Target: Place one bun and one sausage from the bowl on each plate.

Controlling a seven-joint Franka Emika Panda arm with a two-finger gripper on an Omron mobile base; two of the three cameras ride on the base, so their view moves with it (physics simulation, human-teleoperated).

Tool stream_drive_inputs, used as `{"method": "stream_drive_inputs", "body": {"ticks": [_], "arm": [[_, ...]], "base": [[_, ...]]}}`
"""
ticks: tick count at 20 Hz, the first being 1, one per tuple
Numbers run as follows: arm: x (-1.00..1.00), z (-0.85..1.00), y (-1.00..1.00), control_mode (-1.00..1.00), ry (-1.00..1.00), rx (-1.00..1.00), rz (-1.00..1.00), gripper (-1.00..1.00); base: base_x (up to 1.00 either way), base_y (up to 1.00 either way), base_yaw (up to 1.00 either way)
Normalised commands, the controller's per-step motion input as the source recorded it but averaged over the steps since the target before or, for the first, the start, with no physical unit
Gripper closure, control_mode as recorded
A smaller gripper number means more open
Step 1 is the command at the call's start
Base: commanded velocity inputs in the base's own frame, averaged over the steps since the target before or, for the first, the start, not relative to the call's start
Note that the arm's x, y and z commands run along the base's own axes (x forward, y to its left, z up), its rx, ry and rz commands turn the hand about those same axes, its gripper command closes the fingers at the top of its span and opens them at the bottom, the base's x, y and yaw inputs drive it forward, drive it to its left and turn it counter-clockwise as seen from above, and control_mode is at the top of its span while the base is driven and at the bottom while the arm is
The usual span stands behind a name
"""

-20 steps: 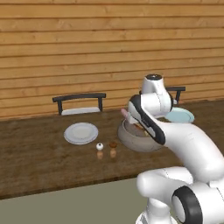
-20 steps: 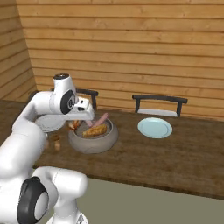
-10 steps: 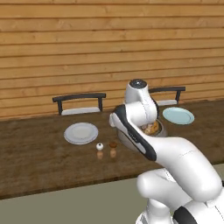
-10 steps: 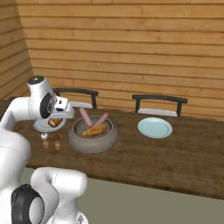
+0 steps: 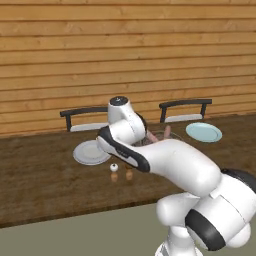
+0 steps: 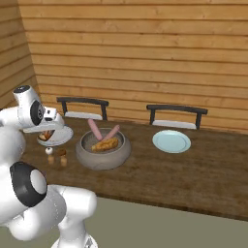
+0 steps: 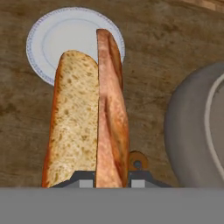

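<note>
My gripper (image 7: 112, 177) is shut on a split bun (image 7: 89, 118) that stands up from the fingers in the hand view. Beyond the bun's tip lies the pale grey-white plate (image 7: 52, 35), bare. In the right base view the gripper (image 6: 47, 133) hangs with the bun (image 6: 46, 136) over that plate (image 6: 64, 139). The speckled grey bowl (image 6: 104, 155) stands to its right and holds two pink sausages (image 6: 94, 129) and another bun (image 6: 106, 144). The blue-green plate (image 6: 171, 141) lies further right, bare. My arm hides the gripper in the left base view, where both plates (image 5: 90, 152) (image 5: 204, 132) show.
Two small shakers (image 6: 49, 151) (image 6: 62, 154) stand in front of the grey-white plate, close to the bowl's left side. Two dark chairs (image 6: 82, 109) (image 6: 177, 116) stand behind the wooden counter (image 6: 193, 179), against the plank wall.
The arm has swung left from above the bowl to above the grey-white plate, carrying the bun with it. The gripper has stayed shut.
</note>
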Motion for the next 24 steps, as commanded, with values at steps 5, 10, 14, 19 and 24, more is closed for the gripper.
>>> {"method": "stream_drive_inputs", "body": {"ticks": [5,10,14,19,24], "arm": [[0.34,-0.26,0.32,-1.0,0.15,-0.05,0.0,1.0],[0.44,-0.2,0.38,-1.0,0.15,-0.02,0.0,1.0],[0.43,-0.22,0.16,-1.0,0.03,0.0,0.0,1.0],[0.23,-0.36,0.01,-1.0,0.0,0.0,0.0,1.0],[0.12,-0.36,0.03,-1.0,0.0,0.0,0.0,1.0]], "base": [[0.0,0.0,0.0],[0.0,0.0,0.0],[0.0,0.0,0.0],[0.0,0.0,0.0],[0.0,0.0,0.0]]}}
